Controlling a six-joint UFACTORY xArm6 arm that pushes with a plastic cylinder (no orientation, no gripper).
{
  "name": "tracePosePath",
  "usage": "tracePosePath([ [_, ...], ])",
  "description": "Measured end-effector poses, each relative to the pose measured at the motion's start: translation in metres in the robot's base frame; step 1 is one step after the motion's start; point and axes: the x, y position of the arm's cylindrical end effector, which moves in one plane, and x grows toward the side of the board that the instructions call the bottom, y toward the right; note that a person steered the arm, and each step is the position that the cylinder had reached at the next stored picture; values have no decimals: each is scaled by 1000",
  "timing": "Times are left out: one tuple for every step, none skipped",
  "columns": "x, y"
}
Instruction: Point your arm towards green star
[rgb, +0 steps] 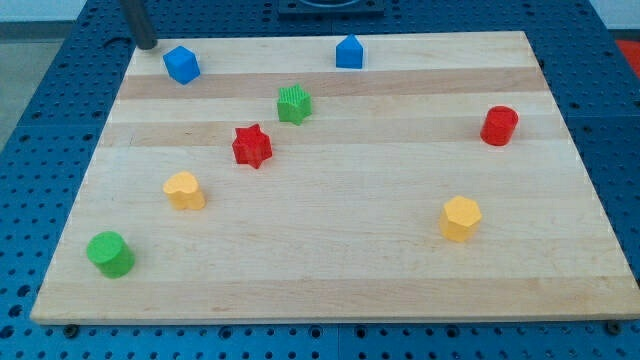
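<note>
The green star (293, 104) sits in the upper middle of the wooden board (330, 250). My tip (146, 45) is at the view's top left, at the board's top-left corner, well to the left of and above the green star. A blue block (182, 64) lies just right of my tip, between it and the star. A red star (252, 146) lies below and left of the green star.
A blue block (349, 52) sits at the top middle. A red cylinder (498, 126) is at the right. A yellow block (184, 190) is at the left, a yellow hexagonal block (460, 218) at the lower right, a green cylinder (110, 254) at the lower left.
</note>
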Motion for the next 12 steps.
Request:
tracePosePath([
  [-1,61],
  [0,82],
  [0,81],
  [0,81],
  [-1,79],
  [0,79],
  [0,79],
  [11,81],
  [31,97],
  [36,136],
  [53,160],
  [69,194],
])
